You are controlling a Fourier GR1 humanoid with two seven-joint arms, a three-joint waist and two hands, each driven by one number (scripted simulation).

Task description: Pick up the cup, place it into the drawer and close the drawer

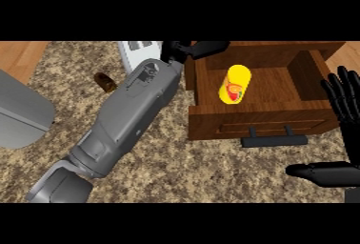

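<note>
**The cup is in the open drawer**

The yellow cup (235,84) is inside the wooden drawer (262,118). It lies in the left half of the drawer, on the drawer's floor. It has a red and green mark on its side. Nothing holds it, and no hand touches it.

The drawer is in the upper right of the frame. It is pulled open, so you can look right into it. Its dark handle (274,139) sticks out from the front wall, toward the bottom of the frame. The drawer sits on the speckled brown desk (211,176).

The grey left arm (130,114) comes in from the lower left and goes up to the top middle of the frame. The black left hand (191,49) is at the back left corner of the drawer. I cannot tell if this hand is spread or closed. It is up and to the left of the cup.

The right hand (349,124) is at the right edge of the frame, just beside the drawer's right wall. It is spread wide, pointing up, and it holds nothing.

A big grey thing (21,112) is at the left edge. A small brown thing (105,82) lies on the desk left of the arm.
</note>
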